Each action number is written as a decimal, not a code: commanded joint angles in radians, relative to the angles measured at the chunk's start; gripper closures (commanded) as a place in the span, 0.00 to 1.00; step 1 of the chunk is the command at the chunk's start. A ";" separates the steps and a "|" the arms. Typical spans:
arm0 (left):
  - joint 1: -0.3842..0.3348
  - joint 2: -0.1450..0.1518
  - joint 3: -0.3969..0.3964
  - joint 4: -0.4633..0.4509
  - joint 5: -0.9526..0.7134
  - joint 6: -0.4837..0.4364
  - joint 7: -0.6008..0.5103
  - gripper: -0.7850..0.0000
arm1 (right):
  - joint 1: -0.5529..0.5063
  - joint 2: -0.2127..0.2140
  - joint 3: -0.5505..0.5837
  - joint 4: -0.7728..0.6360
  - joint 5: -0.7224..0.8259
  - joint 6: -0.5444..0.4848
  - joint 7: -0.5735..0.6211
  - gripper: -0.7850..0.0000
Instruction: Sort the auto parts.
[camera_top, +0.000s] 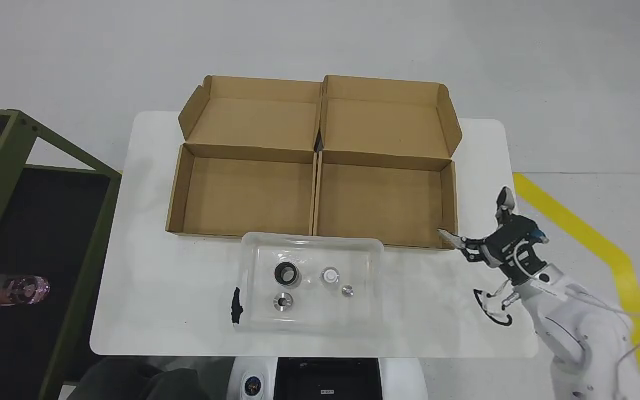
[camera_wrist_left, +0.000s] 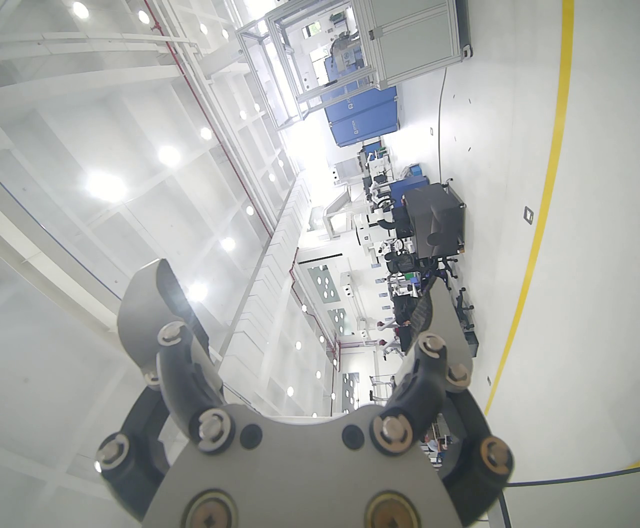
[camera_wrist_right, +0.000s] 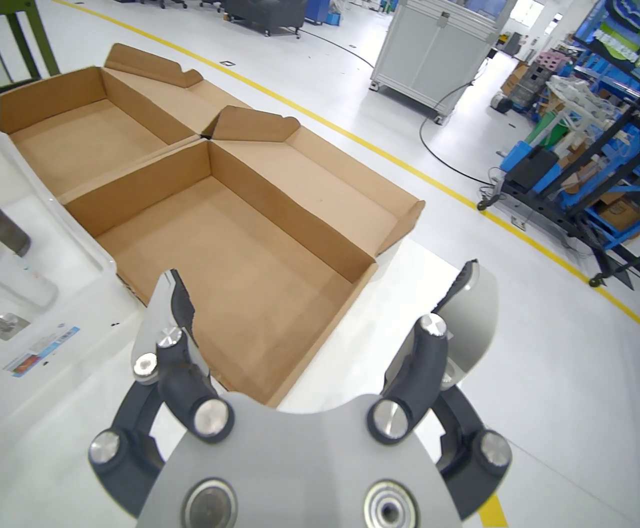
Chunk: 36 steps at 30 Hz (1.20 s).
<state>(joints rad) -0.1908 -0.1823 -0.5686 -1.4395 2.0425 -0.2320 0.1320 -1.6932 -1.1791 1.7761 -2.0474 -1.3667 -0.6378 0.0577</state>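
Observation:
A clear plastic tray (camera_top: 362, 305) sits at the table's front middle and holds several small parts: a black ring (camera_top: 287, 273), a white ring (camera_top: 330, 273), a small metal piece (camera_top: 346, 291) and a metal cylinder (camera_top: 283, 301). Behind it stand two open cardboard boxes, the left box (camera_top: 245, 195) and the right box (camera_top: 385, 205), both with bare floors. My right gripper (camera_top: 478, 220) (camera_wrist_right: 320, 277) hangs open and holds nothing, just off the right box's (camera_wrist_right: 240, 260) front right corner. My left gripper (camera_wrist_left: 295, 285) is open, turned toward the hall and ceiling, with nothing between its fingers.
A small black object (camera_top: 236, 305) lies by the tray's left edge. A green-framed stand (camera_top: 40, 230) borders the table on the left. Yellow floor tape (camera_top: 575, 225) runs to the right. Bare white tabletop (camera_top: 140, 280) flanks the tray on both sides.

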 joint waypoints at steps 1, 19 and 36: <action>0.000 0.000 0.000 0.000 0.000 0.000 0.000 0.00 | 0.016 0.003 -0.015 -0.007 0.021 -0.036 0.016 0.00; 0.000 0.000 0.000 0.000 0.000 0.000 0.000 0.00 | 0.157 0.019 -0.241 -0.029 0.145 -0.216 0.211 0.00; 0.000 0.000 0.000 0.000 0.000 0.000 0.000 0.00 | 0.255 0.029 -0.444 -0.008 0.101 -0.308 0.307 0.00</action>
<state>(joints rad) -0.1908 -0.1823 -0.5686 -1.4395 2.0425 -0.2320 0.1320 -1.4446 -1.1502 1.3444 -2.0588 -1.2621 -0.9424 0.3595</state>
